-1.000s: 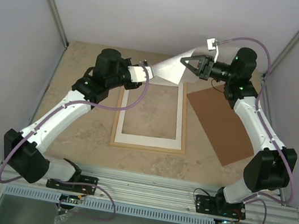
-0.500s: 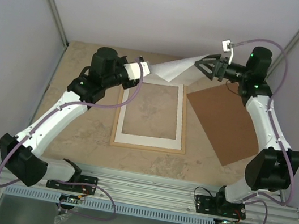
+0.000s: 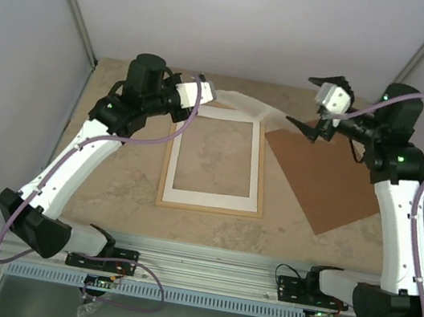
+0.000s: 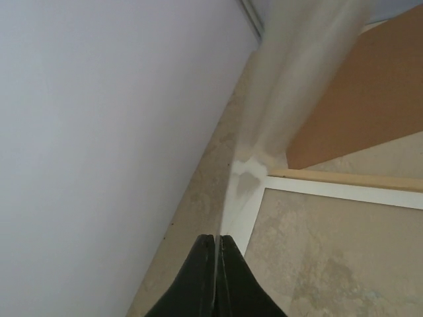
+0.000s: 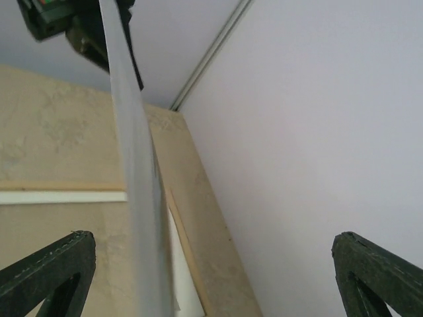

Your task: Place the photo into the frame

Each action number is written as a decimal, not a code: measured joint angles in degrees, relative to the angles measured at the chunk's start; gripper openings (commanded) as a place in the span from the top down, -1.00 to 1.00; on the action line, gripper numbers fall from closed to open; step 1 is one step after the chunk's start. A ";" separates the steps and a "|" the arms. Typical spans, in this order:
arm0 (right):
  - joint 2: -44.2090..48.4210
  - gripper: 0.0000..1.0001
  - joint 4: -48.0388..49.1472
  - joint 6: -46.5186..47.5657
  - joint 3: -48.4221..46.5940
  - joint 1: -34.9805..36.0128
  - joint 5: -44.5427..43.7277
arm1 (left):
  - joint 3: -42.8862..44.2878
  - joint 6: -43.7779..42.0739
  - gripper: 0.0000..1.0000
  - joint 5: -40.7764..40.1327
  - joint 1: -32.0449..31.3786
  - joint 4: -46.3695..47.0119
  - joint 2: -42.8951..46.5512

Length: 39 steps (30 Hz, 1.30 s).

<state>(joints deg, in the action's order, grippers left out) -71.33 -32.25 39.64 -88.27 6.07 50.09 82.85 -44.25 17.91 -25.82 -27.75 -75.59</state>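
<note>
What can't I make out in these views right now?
All views: which side of the photo is printed, blurred.
Top view: far edge of the frame, covered by the photo and left gripper.
Top view: where the photo's free end lies, blurred.

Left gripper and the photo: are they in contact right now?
Touching. The left wrist view shows the left gripper shut on the thin near edge of the photo, pinched between its fingertips.

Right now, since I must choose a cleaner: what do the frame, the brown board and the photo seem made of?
The frame: pale matte wood, judging by its tan rim. The brown board: matte, likely fibreboard or card. The photo: thin paper, bending limply; finish too blurred to tell.
</note>
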 measured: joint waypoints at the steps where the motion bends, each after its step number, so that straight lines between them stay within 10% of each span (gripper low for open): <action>1: -0.20 -0.93 -1.01 2.34 -0.57 1.46 -1.31 | 0.76 -0.22 1.00 0.31 0.00 -0.92 -0.48; 7: -6.45 -0.62 -7.82 12.00 -2.64 12.66 -14.56 | 4.11 -0.74 1.00 1.14 0.00 -5.16 -3.15; 29: -7.23 -0.89 -13.35 7.17 -6.58 17.51 -23.76 | 8.83 4.04 1.00 -7.96 -0.15 -8.70 -9.18; 39: -12.90 -0.28 -12.79 7.67 -6.16 17.97 -25.77 | 8.90 4.24 1.00 -5.07 -0.15 -9.81 -8.04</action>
<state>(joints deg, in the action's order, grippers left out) -84.23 -45.04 47.31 -94.43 24.03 24.32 91.74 -40.01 12.84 -25.98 -37.56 -83.64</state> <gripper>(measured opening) 0.741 0.019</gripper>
